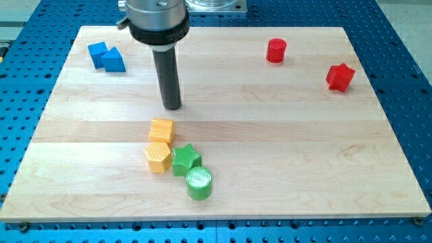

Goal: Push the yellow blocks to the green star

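A green star (pixel 185 159) lies low on the board, left of the middle. A yellow hexagon-like block (pixel 158 156) touches its left side. A second yellow block (pixel 162 130), roughly square, sits just above the hexagon and up-left of the star, close to both. A green cylinder (pixel 199 183) touches the star from below-right. My tip (pixel 173 105) rests on the board a short way above the upper yellow block, slightly to its right, with a small gap between them.
Two blue blocks (pixel 107 57) sit together near the board's top left. A red cylinder (pixel 275 50) stands at the top right, and a red star (pixel 339 77) lies further right, near the board's right edge.
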{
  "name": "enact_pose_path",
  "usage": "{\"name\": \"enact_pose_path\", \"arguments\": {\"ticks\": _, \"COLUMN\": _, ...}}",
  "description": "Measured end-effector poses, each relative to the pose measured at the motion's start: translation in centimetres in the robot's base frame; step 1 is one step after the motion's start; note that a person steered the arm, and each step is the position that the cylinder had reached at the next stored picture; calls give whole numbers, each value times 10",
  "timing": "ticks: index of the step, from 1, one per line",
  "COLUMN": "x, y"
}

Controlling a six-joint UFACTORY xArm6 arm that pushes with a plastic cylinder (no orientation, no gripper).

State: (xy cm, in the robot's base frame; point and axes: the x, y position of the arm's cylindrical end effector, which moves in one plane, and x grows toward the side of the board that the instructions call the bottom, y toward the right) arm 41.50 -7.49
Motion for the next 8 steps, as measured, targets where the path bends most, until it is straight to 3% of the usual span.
{"name": "enact_pose_path", "arguments": {"ticks": 1, "x": 22, "y": -21}}
{"name": "enact_pose_path", "arguments": {"ticks": 3, "x": 50, "y": 5}}
{"name": "enact_pose_path", "arguments": {"ticks": 8, "x": 2, "y": 12}}
